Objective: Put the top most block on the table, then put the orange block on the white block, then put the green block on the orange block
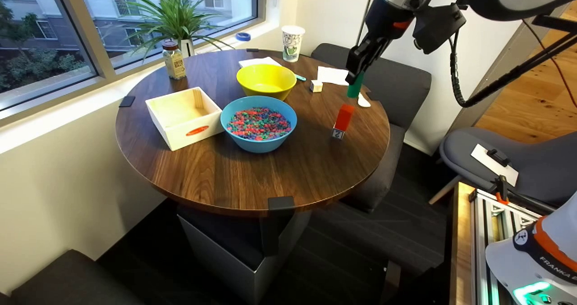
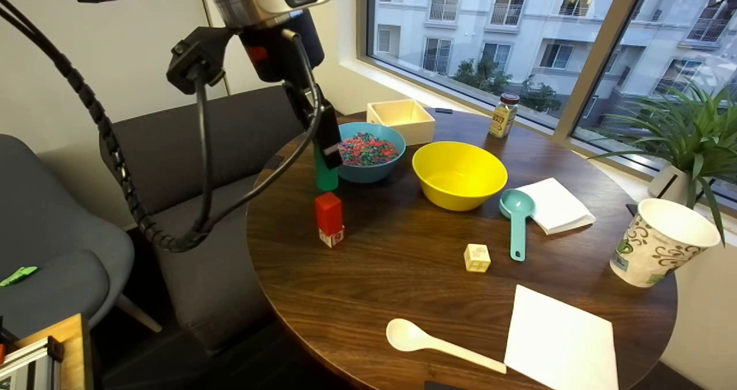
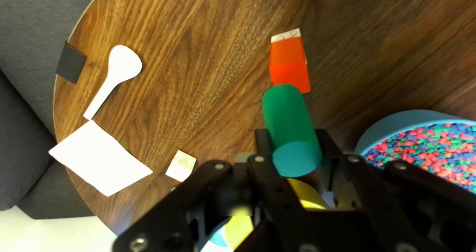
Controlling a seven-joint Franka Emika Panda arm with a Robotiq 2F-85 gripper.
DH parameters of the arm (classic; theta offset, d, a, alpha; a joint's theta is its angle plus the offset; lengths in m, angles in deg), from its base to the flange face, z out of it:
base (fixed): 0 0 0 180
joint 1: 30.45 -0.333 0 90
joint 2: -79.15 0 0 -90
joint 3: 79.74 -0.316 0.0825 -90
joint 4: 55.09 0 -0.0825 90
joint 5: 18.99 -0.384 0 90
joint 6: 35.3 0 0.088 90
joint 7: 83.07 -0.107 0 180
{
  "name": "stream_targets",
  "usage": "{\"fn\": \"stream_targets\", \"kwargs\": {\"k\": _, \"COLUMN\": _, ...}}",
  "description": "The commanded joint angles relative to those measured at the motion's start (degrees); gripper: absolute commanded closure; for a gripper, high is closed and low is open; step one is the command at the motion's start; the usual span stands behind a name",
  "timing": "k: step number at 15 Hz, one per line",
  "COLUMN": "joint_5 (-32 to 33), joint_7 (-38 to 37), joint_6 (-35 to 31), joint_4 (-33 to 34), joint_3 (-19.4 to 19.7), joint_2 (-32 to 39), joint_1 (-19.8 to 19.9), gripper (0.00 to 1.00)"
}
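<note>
My gripper (image 1: 353, 73) is shut on the green block (image 1: 355, 88), a tall green cylinder, and holds it upright above the table (image 1: 243, 174). In the wrist view the green block (image 3: 284, 110) sits between the two fingers (image 3: 292, 136). The orange block (image 1: 344, 117), a red-orange upright block, stands on a small lettered cube (image 1: 338, 134). Both also show in an exterior view, the orange block (image 2: 329, 212) above the lettered cube (image 2: 331, 237). The white block (image 2: 477, 258), a pale cube with yellow marks, sits alone on the table; the wrist view shows it too (image 3: 181, 166).
A blue bowl of coloured bits (image 1: 259, 145), a yellow bowl (image 1: 266, 77) and a wooden box (image 1: 198, 134) stand close together. A paper cup (image 2: 656, 246), measuring scoop (image 2: 517, 228), white spoon (image 2: 426, 341), napkins (image 2: 564, 344) and a jar (image 1: 173, 61) lie around.
</note>
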Motion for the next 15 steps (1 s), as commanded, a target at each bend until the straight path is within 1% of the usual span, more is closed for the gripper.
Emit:
{"fn": "stream_targets", "kwargs": {"k": 1, "joint_5": 0.2, "joint_7": -3.6, "joint_6": 0.8, "joint_4": -3.0, "joint_3": -1.5, "joint_2": -2.9, "joint_1": 1.2, "gripper": 0.92}}
{"fn": "stream_targets", "kwargs": {"k": 8, "joint_5": 0.3, "joint_7": -7.3, "joint_6": -2.2, "joint_4": -4.8, "joint_3": -1.5, "joint_2": -3.0, "joint_1": 2.7, "gripper": 0.92}}
{"fn": "stream_targets", "kwargs": {"k": 15, "joint_5": -1.3, "joint_7": -8.7, "joint_6": -4.9, "joint_4": -5.0, "joint_3": -1.5, "joint_2": -2.1, "joint_1": 2.8, "gripper": 0.92}}
